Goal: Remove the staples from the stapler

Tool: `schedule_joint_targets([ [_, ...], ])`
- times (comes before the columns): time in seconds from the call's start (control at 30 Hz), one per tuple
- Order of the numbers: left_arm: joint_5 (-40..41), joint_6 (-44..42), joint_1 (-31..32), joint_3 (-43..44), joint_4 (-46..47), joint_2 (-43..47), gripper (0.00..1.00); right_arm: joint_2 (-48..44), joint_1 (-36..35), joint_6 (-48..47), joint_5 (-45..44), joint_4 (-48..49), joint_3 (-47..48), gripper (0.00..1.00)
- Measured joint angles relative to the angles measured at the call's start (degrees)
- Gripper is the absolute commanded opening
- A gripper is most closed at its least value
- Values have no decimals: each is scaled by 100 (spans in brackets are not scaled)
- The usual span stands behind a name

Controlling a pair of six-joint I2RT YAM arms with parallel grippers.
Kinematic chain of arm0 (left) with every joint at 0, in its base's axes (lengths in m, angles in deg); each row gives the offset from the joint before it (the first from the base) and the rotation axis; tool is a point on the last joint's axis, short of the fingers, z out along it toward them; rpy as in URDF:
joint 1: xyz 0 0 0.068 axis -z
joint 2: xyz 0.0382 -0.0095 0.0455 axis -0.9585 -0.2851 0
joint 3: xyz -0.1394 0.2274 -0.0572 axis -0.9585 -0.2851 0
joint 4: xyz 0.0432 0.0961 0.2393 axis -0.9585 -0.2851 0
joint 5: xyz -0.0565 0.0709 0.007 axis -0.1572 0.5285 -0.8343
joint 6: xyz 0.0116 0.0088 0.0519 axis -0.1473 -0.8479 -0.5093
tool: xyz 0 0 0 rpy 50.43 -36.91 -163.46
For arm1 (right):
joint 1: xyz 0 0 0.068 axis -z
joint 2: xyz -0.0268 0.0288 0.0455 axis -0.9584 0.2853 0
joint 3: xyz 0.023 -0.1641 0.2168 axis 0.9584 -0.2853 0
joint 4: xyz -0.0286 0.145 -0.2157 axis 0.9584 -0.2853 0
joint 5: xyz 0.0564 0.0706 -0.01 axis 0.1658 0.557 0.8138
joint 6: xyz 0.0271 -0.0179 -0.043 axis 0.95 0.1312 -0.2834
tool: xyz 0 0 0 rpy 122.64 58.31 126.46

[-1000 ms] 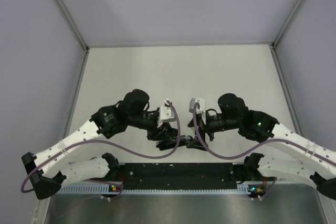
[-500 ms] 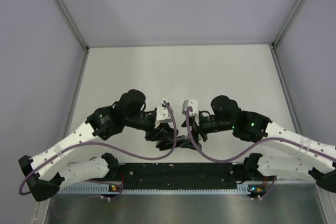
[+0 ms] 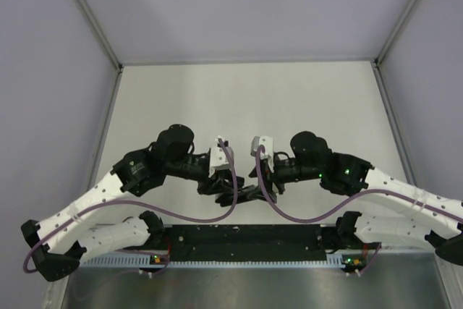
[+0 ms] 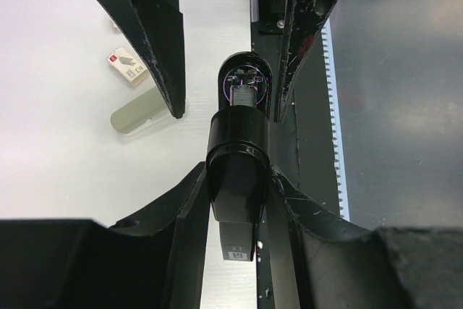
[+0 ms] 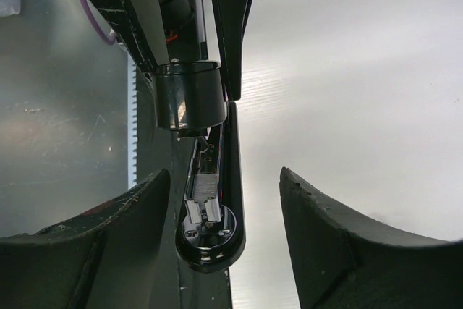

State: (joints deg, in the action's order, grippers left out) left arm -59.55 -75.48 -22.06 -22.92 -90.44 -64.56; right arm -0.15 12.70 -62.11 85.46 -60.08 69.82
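The black stapler (image 4: 236, 179) is held off the table between the two arms (image 3: 244, 195). My left gripper (image 4: 237, 171) is shut on its black body, one finger on each side. The stapler's far end is open and shows the silver metal channel (image 4: 245, 93). My right gripper (image 5: 223, 173) is open, with its fingers on either side of that open end (image 5: 208, 215). The stapler lies close to the right gripper's left finger (image 5: 123, 229), and a wide gap is left to the right finger. In the top view the left gripper (image 3: 230, 187) and right gripper (image 3: 257, 192) nearly meet.
A grey oblong bar (image 4: 141, 112) and a small white box with a red mark (image 4: 129, 67) lie on the white table below the left wrist. A black strip (image 3: 246, 240) and a toothed metal rail (image 3: 217, 258) run along the near edge.
The right arm has moved left, bringing its open fingers around the stapler's end. The left arm has shifted slightly left and still holds the stapler.
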Motion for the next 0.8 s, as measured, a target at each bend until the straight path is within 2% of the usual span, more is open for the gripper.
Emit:
schedule_joint_targets([
  [0.2,2,70,0,0,181,74,0,0,0,37,-15,35,-48,45],
  [0.37,76,109,-2,0,260,120,0,-13,-9,35,-35,85,-74,27],
  [0.63,197,358,0,-122,564,350,0,-326,-61,63,-151,203,-367,18],
  [0.8,317,616,13,-334,962,573,0,-743,-61,295,-234,645,-841,11],
])
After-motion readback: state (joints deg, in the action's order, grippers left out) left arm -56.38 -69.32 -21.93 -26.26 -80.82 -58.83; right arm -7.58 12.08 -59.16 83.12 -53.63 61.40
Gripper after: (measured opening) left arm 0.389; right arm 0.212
